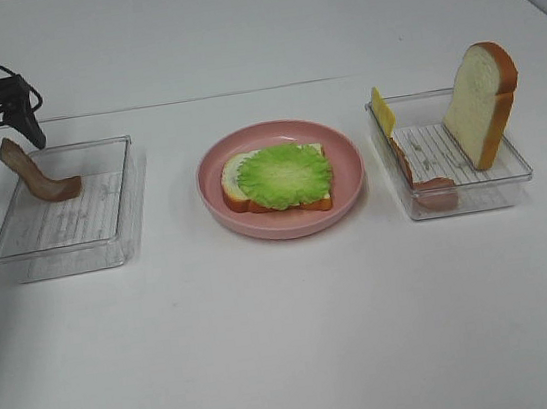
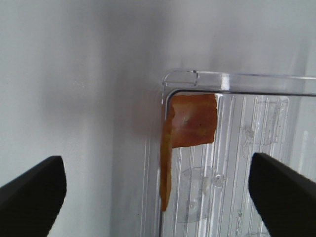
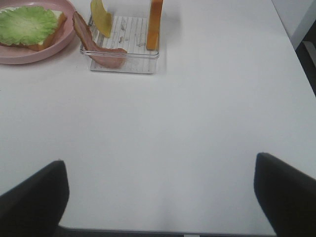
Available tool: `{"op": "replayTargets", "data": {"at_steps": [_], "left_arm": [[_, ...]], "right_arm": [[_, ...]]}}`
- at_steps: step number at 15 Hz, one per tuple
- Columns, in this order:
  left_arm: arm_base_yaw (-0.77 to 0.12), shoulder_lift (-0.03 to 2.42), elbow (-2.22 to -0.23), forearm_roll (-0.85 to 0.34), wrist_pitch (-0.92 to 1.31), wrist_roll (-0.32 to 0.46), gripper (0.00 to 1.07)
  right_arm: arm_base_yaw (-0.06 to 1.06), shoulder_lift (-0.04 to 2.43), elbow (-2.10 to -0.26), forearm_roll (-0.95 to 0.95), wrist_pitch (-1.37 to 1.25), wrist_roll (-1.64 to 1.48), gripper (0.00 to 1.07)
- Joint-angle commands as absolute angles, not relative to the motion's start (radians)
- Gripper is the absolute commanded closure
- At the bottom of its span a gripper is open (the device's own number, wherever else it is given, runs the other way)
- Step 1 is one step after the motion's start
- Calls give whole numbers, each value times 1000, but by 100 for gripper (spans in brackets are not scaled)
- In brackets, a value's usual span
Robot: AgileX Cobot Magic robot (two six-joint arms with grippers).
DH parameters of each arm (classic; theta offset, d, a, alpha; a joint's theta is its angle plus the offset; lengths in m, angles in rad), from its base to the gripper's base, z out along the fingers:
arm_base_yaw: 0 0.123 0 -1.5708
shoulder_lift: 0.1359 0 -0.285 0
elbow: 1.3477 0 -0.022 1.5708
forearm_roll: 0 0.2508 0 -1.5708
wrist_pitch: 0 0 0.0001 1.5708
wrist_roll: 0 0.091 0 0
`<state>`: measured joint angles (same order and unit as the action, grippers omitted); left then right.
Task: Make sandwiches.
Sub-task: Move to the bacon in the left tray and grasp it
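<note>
Taking the high view as a clock face, the pink plate [image 1: 346, 160] sits at the centre of the white table [image 1: 292, 343]. It carries the sandwich [image 1: 282, 195], so far an open one. It is one bread slice [image 1: 233, 180] lying flat with a ruffled lettuce leaf [image 1: 285, 175] covering most of its top. At 9 o'clock from the plate is a clear tray [image 1: 58, 255]. Its only contents are a bacon strip [image 1: 38, 177] in its 11 o'clock corner. The strip's lower end lies on the tray floor and its upper end curls above the rim. The left gripper [image 2: 157, 163] hangs over that corner, at about 10 o'clock from the plate. Its two black fingers [image 2: 34, 192] are spread wide apart and clasp nothing. In the wrist view the bacon shows between them, lower down against the tray wall, and neither finger touches it. At 3 o'clock from the plate is a second clear tray [image 1: 474, 193]. A yellow cheese slice [image 1: 382, 109] leans in its 11 o'clock corner. A second bacon strip [image 1: 421, 177] runs along its 9 o'clock wall towards the 7 o'clock corner. A second bread slice [image 1: 478, 107] stands on edge, tilted against its 3 o'clock wall. The right gripper [image 3: 160, 163] is outside the high view. Its own camera shows its fingers [image 3: 34, 197] set wide apart, empty, over bare table. The plate and second tray are well away from it.
</note>
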<state>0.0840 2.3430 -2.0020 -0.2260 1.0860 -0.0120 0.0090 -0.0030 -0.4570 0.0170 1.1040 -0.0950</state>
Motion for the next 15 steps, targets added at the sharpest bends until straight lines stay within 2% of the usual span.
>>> {"op": "replayTargets", "data": {"at_steps": [1,3,5,7,8,9,10,12,15], "left_arm": [[85,2356,-2006,-244,1064,0,15],[85,2366,-2007,-245,1061,0,16],[85,2371,-2007,-246,1056,0,21],[85,2371,-2007,-253,1046,-7,39],[85,2371,-2007,-262,1036,-7,60],[85,2371,-2007,-265,1030,-7,72],[85,2371,-2007,-266,1027,-7,79],[85,2371,-2007,-266,1014,-10,99],[84,2371,-2007,-272,1011,-12,107]], "right_arm": [[6,-31,-454,16,1099,-101,9],[6,-31,-454,16,1099,-101,9],[6,-31,-454,16,1099,-101,9],[6,-31,-454,16,1099,-101,9],[6,-31,-454,16,1099,-101,9],[6,-31,-454,16,1099,-101,9],[6,-31,-454,16,1099,-101,9],[6,-31,-454,16,1099,-101,9],[6,-31,-454,16,1099,-101,9]]}}
